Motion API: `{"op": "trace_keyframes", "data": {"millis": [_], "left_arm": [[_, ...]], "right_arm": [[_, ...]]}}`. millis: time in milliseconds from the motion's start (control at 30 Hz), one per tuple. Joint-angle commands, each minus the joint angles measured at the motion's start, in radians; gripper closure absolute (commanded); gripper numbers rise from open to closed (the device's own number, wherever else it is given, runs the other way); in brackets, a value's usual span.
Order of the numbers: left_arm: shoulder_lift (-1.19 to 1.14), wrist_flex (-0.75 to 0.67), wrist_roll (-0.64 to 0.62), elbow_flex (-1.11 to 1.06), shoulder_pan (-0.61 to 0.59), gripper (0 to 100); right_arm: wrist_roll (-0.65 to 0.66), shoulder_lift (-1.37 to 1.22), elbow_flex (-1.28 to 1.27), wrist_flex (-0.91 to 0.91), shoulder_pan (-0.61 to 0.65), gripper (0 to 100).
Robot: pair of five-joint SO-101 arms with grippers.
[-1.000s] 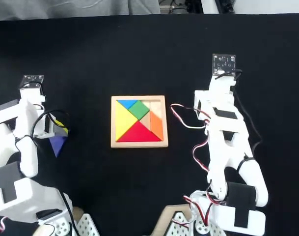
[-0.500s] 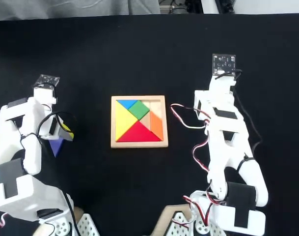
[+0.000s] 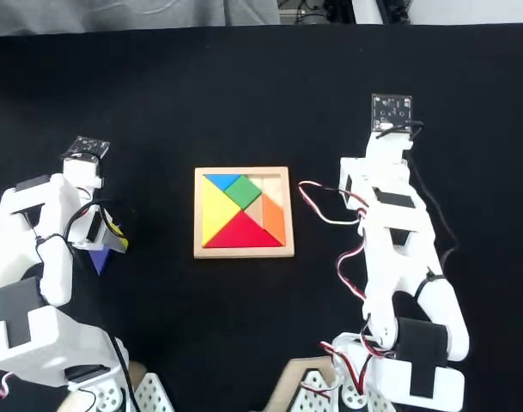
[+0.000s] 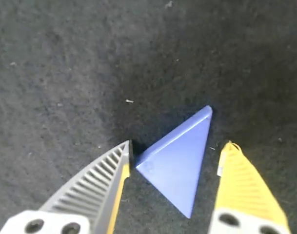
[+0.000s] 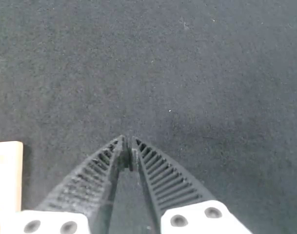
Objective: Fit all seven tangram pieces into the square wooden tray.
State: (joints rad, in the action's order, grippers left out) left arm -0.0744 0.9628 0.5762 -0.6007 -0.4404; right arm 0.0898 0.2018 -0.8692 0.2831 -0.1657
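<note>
Left gripper (image 4: 179, 146) spread wide, straddling flat blue-purple triangle piece (image 4: 180, 163) on black cloth tabletop (image 4: 65, 58), well left of square wooden tray (image 3: 244, 254). Nothing clamped yet. Grey finger (image 4: 107, 170) sits right at triangle's corner, yellow finger (image 4: 238, 180) just off slanted edge.

My worry: squeeze on corner plus slope, piece spins or squirts out sideways. Looks thin too, tips could ride over it.

Tray has bare pale patch (image 3: 270, 184) near orange piece (image 3: 276, 221). Wrong angle going in, it jams on neighbours.

Right gripper (image 5: 128, 146) pinched together, empty, parked beside tray.
</note>
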Motion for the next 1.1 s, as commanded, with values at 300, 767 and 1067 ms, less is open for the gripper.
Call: {"op": "trace_keyframes", "data": {"millis": [300, 767, 1067], "left_arm": [[0.008, 0.087, -0.080, 0.054, -0.048, 72], [0.006, 0.077, -0.075, 0.054, 0.002, 72], [0.005, 0.077, -0.068, 0.054, 0.002, 76]], "right_arm": [[0.008, -0.004, 0.050, -0.018, 0.012, 98.4], [0.008, -0.004, 0.050, -0.018, 0.012, 98.4], [0.008, -0.004, 0.050, -0.018, 0.012, 98.4]]}}
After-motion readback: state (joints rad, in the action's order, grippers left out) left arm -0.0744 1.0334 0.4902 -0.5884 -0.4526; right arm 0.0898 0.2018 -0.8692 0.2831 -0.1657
